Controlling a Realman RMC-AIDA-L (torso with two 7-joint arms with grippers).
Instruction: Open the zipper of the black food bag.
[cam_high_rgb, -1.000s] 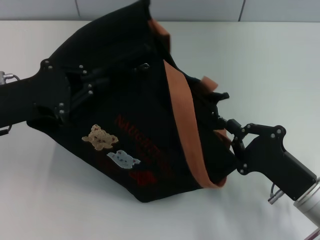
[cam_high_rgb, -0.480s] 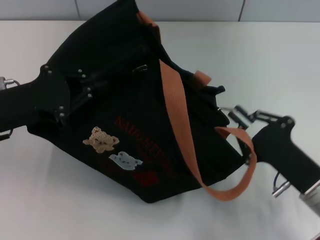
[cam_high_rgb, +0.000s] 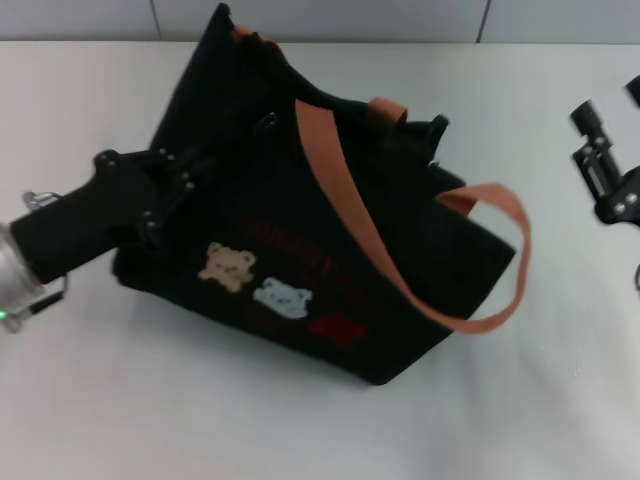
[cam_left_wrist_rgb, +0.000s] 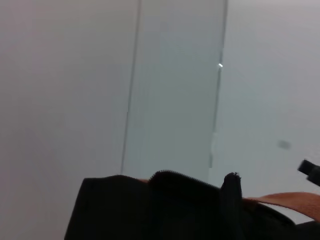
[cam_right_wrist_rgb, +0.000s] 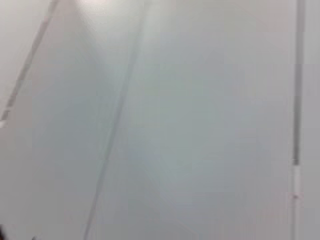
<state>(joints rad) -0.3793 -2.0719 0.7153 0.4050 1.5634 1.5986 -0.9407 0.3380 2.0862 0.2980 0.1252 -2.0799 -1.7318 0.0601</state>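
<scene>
The black food bag (cam_high_rgb: 300, 250) lies tilted on the white table, its bear patches and red lettering facing up. One orange-brown handle (cam_high_rgb: 485, 300) loops loose off its right end. My left gripper (cam_high_rgb: 178, 178) is shut on the bag's left end. My right gripper (cam_high_rgb: 608, 108) hangs open at the far right, well clear of the bag. The zipper is black on black in the head view and I cannot tell whether it is open. The left wrist view shows zipper teeth (cam_left_wrist_rgb: 170, 174) along the bag's (cam_left_wrist_rgb: 150, 210) upper edge. A small silver pull (cam_high_rgb: 268, 122) shows near the upper left.
The white table (cam_high_rgb: 100, 400) runs all around the bag. A grey panelled wall (cam_high_rgb: 320, 15) stands behind it. The right wrist view shows only pale surface.
My right gripper has let go and drawn back to the right edge. The bag has shifted right and settled lower, and its handle has fallen loose to the right.
</scene>
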